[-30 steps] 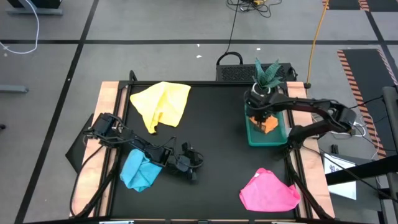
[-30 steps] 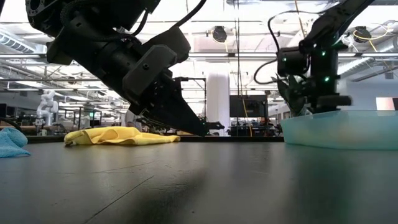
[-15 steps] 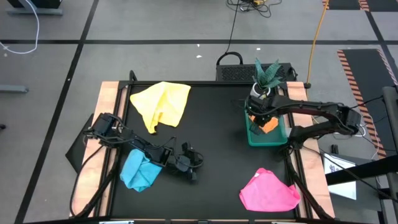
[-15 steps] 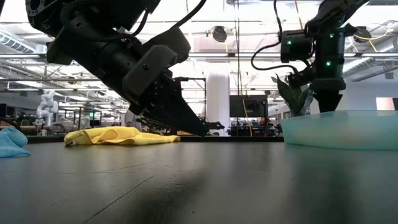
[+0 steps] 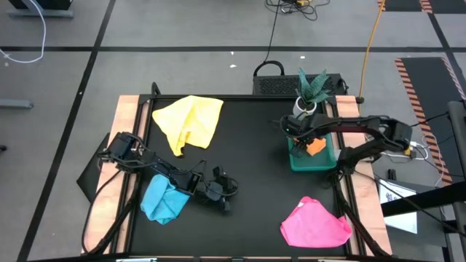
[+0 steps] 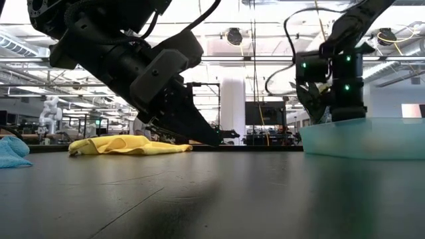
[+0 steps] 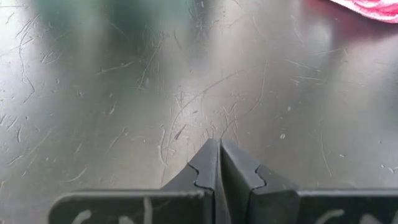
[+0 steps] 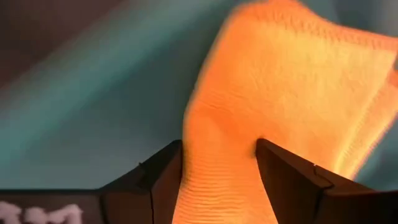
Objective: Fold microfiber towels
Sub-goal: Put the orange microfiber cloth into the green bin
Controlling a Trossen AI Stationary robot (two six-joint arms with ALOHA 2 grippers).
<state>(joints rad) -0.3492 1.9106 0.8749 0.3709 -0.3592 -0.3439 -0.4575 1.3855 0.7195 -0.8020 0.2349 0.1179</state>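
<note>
An orange-yellow microfiber towel [image 5: 315,146] lies bunched in the green tray [image 5: 295,161] at the table's right. My right gripper [image 8: 219,152] is open over it, one finger on each side of a raised fold. A yellow towel [image 5: 188,121] lies crumpled at the far left. A light blue one [image 5: 162,200] lies at the near left and a pink one [image 5: 314,224] at the near right. My left gripper [image 5: 226,195] is shut and empty, low over the bare tabletop near the blue towel. My right gripper comes at the tray from above with its fingers apart. A raised fold of the orange-yellow towel [image 8: 217,186] fills the gap between them. I cannot tell whether the cloth touches the fingers. The towel's lower part lies in the tray.
A potted plant [image 5: 312,89] stands just beyond the tray's far end. The tray's translucent wall [image 6: 365,136] rises at the right in the low view. Bare black tabletop [image 5: 247,145] stretches between the towels. Wooden strips run along the table's left and right edges.
My right gripper rose a little above the tray. It then came back down into the tray, ending slightly farther toward the table's left. The orange-yellow towel has stayed in the tray.
</note>
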